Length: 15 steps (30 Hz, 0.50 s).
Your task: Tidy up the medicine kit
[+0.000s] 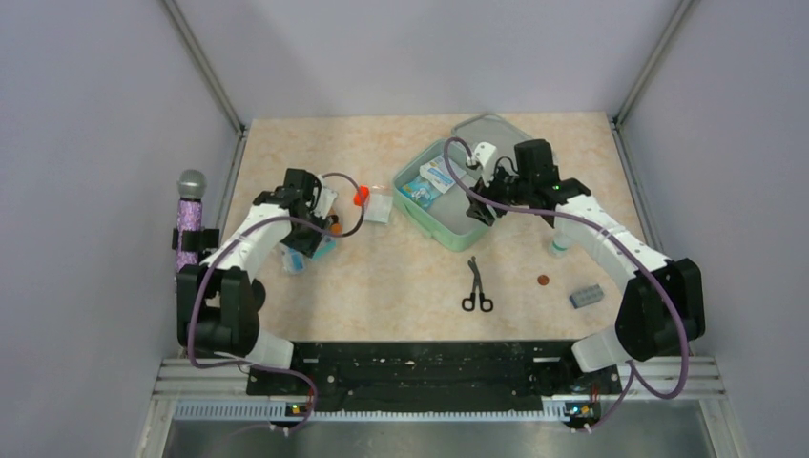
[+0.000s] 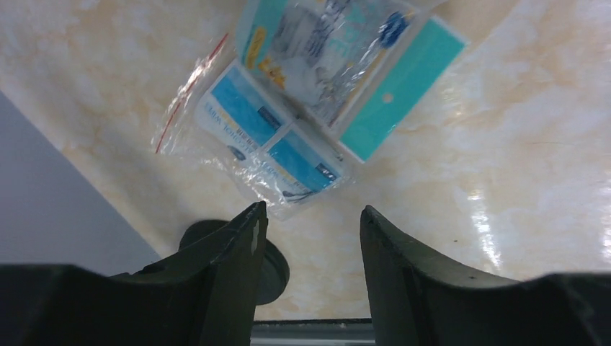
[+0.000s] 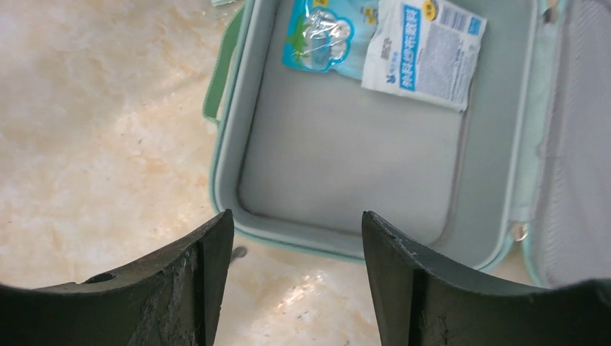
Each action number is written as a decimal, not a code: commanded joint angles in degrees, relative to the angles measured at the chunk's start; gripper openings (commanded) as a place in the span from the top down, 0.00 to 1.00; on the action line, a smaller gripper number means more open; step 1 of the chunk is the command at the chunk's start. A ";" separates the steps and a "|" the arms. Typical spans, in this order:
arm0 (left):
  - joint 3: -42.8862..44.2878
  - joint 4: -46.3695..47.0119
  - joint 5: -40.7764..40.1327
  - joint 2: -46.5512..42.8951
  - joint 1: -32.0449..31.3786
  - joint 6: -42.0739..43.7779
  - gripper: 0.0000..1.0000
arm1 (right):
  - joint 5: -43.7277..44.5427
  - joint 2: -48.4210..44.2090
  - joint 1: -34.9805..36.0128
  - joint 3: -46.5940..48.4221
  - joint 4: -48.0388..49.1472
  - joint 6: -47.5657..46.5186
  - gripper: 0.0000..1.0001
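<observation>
Right gripper (image 3: 295, 216) above open medicine kit (image 3: 346, 166)

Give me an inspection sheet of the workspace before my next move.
Surface: beige marbled table, no spills seen.
Job's things: kit open, lid back; teal packet and white packet at one end, rest of the floor bare.
Clutter: scissors, coin, grey block, zip bag, carded pack and orange-capped item loose on the table.
Grippers: left gripper open, empty, by the zip bag; right gripper open, empty, over the kit's near rim.
Cables: purple cables loop along both arms; one loop hangs over the kit.
Surroundings: grey walls; microphone clamped at the left edge.
</observation>
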 commanded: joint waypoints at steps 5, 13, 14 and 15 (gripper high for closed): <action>0.77 -4.94 -9.53 4.61 2.50 -7.61 0.52 | 1.69 -3.39 -0.09 -2.91 2.28 8.45 0.36; 1.53 -3.92 -11.51 10.98 2.91 -13.16 0.51 | 0.92 -2.83 -0.12 -2.20 3.74 9.70 0.36; 1.76 -3.71 -11.84 12.07 3.05 -13.35 0.48 | 0.80 -2.78 -0.14 -2.12 3.80 9.76 0.36; 2.00 -3.35 -12.09 13.07 3.34 -13.56 0.45 | 0.69 -2.71 -0.08 -2.16 3.86 9.74 0.36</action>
